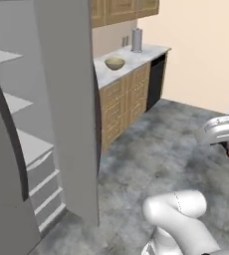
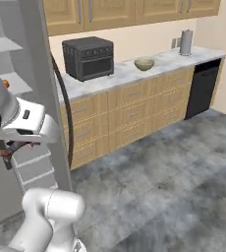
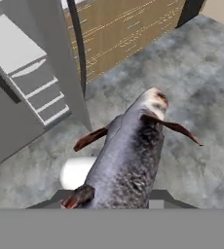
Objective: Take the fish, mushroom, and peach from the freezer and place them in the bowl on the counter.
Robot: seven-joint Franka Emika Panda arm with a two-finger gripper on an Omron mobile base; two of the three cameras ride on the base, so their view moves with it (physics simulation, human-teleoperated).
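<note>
Pincer (image 3: 115, 202) clamped on the fish (image 3: 128, 155), carried over bare floor (image 3: 192, 97). Bowl (image 2: 144, 63) far off on the counter (image 2: 129, 74). Could well slip and drop short during that long carry.

Glossy white rounded arm (image 2: 48, 216) links, dark joints — thin dashed seam line, white hand (image 2: 9, 150)

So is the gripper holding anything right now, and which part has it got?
Yes, the fish. The gripper is shut on its tail end, and the body juts forward over the floor. The fingertips themselves are hidden behind the fish.
</note>
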